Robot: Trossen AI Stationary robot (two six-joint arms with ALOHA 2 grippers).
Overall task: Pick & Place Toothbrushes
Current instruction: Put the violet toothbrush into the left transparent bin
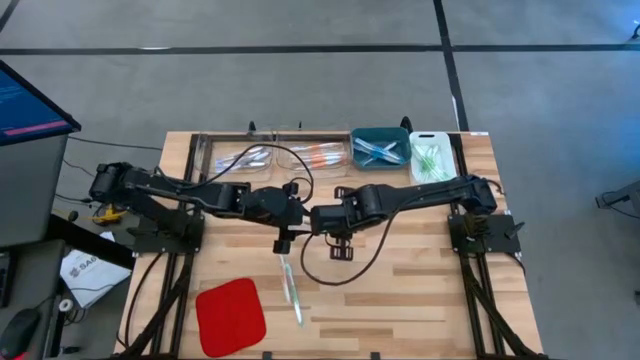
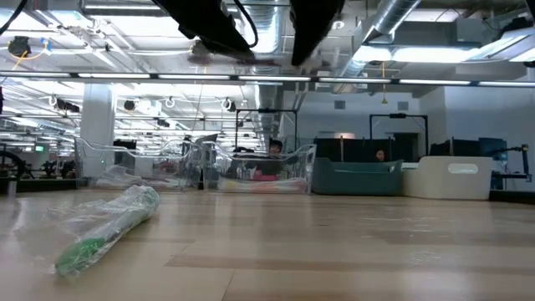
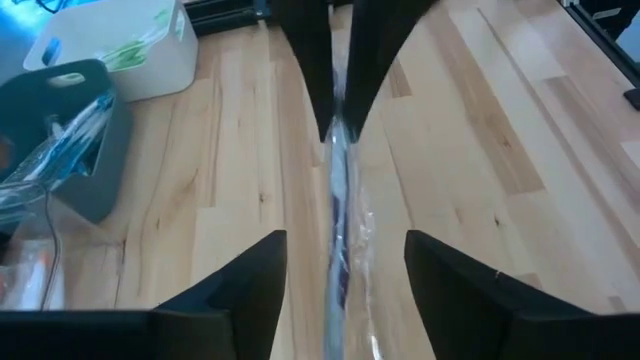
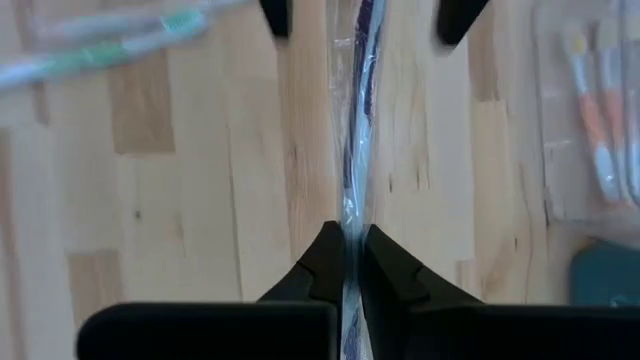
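Nearest the table's front edge, a wrapped toothbrush (image 1: 291, 288) with green bristles lies loose on the wood in clear, crinkled plastic, just beside the red pad (image 1: 230, 314).

Above mid-table the two arms meet. A second wrapped toothbrush (image 4: 357, 120), thin and translucent with a dark blue streak inside its shiny sleeve, hangs between them. The right gripper (image 4: 350, 262) is pinched tight on one end of it. The left gripper (image 3: 344, 270) has its fingers (image 3: 250, 285) spread wide to either side of the same brush, not touching it.

At the far edge stand clear trays (image 1: 262, 155) holding white and orange brushes, a teal bin (image 1: 379, 146) with blue ones, and a white bin (image 1: 430, 157) with green ones.
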